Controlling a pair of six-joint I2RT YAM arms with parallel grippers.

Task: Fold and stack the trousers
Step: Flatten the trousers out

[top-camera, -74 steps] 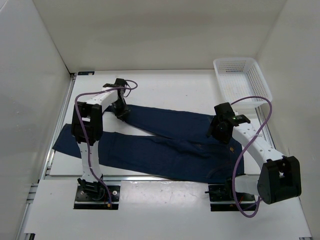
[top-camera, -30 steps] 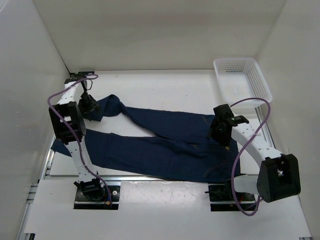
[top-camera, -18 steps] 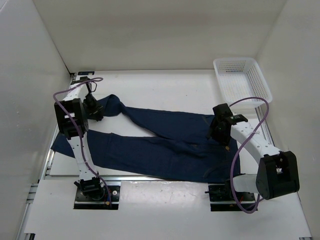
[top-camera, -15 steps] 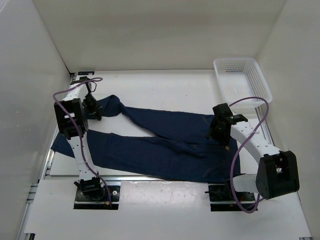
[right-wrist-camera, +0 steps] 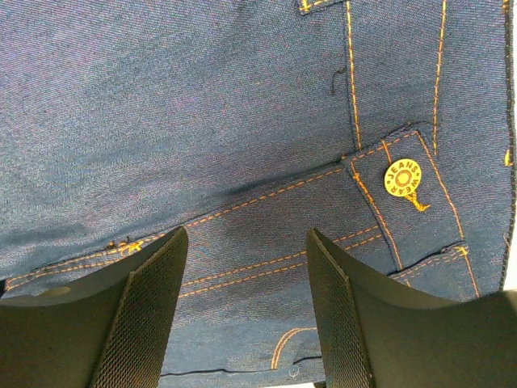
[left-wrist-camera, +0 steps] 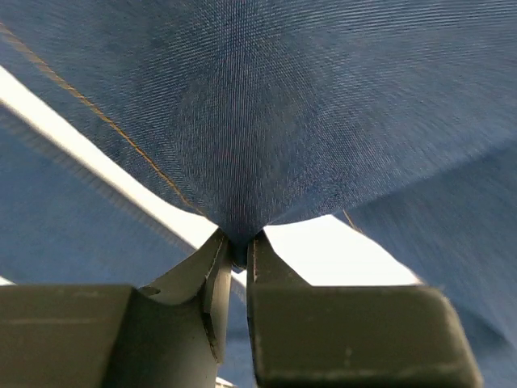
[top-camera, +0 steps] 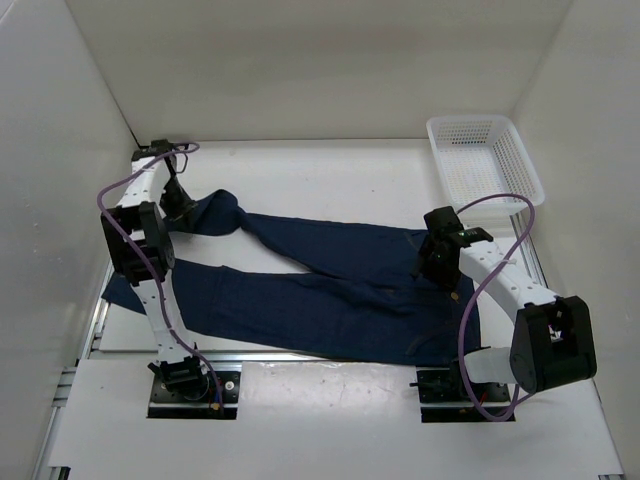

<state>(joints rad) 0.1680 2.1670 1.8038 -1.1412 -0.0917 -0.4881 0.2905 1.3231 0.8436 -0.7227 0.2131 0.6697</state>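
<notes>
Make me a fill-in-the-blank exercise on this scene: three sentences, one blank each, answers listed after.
1. The left gripper is ____ on a fold of the trousers.
2. The right gripper hovers with its jaws ____ over the waistband, near the brass button.
3. The white basket stands at the far ____ corner of the table.

Missing words: shut; open; right
</notes>
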